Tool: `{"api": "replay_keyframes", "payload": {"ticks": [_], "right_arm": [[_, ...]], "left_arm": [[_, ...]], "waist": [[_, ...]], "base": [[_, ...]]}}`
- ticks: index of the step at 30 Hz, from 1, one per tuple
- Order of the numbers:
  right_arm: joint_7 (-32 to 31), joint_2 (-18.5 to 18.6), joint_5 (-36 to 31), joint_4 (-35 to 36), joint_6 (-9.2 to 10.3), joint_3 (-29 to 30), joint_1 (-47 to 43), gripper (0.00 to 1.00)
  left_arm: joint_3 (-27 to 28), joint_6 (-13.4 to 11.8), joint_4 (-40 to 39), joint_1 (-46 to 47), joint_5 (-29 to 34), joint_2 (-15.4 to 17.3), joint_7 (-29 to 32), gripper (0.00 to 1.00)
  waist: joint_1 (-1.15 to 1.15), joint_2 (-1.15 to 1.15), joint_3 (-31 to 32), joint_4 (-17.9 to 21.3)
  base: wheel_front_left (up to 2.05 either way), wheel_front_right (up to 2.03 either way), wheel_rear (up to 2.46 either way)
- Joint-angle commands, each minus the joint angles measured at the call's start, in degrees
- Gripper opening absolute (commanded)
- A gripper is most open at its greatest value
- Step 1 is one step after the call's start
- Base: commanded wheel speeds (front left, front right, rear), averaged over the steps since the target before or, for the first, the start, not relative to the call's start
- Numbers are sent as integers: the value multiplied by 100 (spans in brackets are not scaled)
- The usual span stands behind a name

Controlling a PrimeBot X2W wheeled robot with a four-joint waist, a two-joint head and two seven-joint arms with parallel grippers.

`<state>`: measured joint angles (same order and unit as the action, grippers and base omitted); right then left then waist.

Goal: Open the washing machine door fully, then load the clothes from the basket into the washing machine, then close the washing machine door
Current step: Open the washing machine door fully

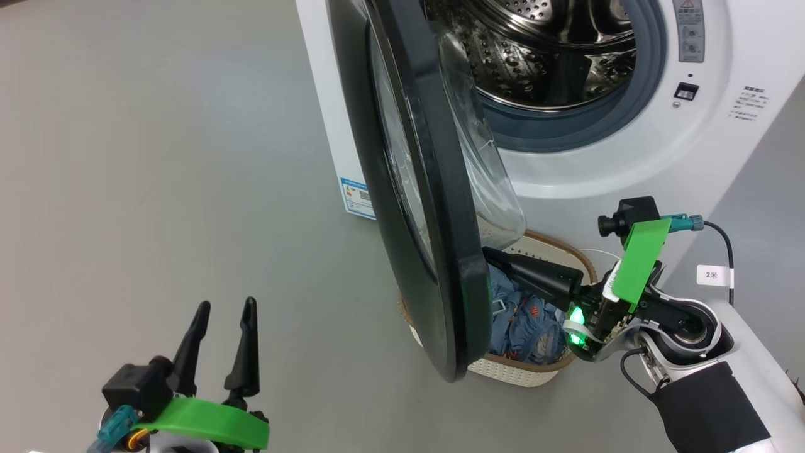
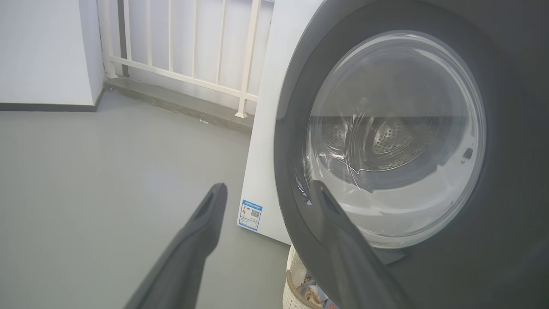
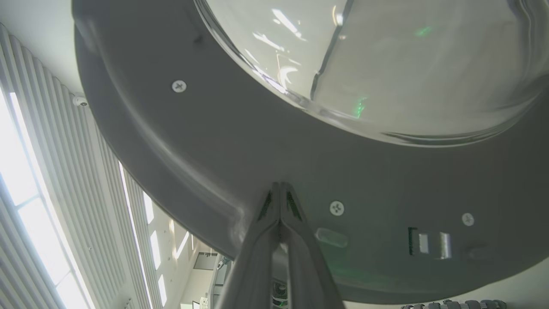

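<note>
Clearance is tight on the right: the washing machine door (image 1: 434,207) stands half swung out from the washing machine (image 1: 723,145), its lower rim over the basket (image 1: 560,248) of clothes (image 1: 522,321). The right gripper (image 1: 494,255), fingers pressed together, meets the door's inner face low down. The left gripper (image 1: 227,304) hovers spread wide at near left over the grey floor (image 1: 157,157), with a white railing (image 2: 248,56) far behind.

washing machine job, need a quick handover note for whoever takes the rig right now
Left gripper: jaws open, empty, low and clear of the door.
Right gripper: jaws shut, holding nothing, tips apparently against the door's inner face.
Door: about half open, hanging over the basket, which sits on the floor before the washing machine with the clothes inside it.
Done: door unlatched and partly swung.
Left: open door fully, load clothes, close door.
</note>
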<state>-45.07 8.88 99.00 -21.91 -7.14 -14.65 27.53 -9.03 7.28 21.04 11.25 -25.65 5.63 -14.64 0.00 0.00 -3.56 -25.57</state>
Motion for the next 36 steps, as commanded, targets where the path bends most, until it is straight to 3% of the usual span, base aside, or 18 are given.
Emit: {"api": "replay_keyframes", "payload": {"ticks": [1,11,12,13,14,15,16,17,26,36], "right_arm": [[-21,-90,-70,207,-35,-30,2,0],[175,-118,-223,362,-35,300,-9,1],[203,-120,-251,385,-35,328,-18,10],[244,-123,-288,410,-35,354,-32,32],[283,-124,-331,437,-35,373,-45,47],[350,-118,-398,467,-35,398,-57,87],[350,-118,-398,467,-35,398,-57,87],[449,-108,-491,502,-35,425,-64,100],[1346,-8,-1345,1108,-35,434,-289,100],[2706,366,-2434,1873,-35,130,-829,100]], "left_arm": [[181,18,-105,11,-8,108,-36,100],[187,-2,-149,-35,-5,96,-36,100],[187,-2,-151,-43,-5,95,-36,100],[191,-4,-154,-54,-5,93,-36,100],[197,-6,-156,-67,-5,92,-36,100],[204,-7,-163,-79,-8,90,-36,100],[204,-7,-163,-79,-8,90,-36,100],[210,-7,-174,-91,-7,89,-36,100],[273,-44,-299,-144,1,54,-36,100],[392,-74,-526,-290,42,91,-36,100]], "waist": [[0,0,12,56],[0,0,68,479],[0,0,84,534],[0,0,105,591],[0,0,122,648],[0,0,139,710],[0,0,139,710],[0,0,148,772],[0,0,163,1310],[0,0,129,1866]], "base": [[0,0,0],[0,0,0],[0,0,0],[0,0,0],[0,0,0],[0,0,0],[0,0,0],[0,0,0],[0,0,0],[0,0,0]]}}
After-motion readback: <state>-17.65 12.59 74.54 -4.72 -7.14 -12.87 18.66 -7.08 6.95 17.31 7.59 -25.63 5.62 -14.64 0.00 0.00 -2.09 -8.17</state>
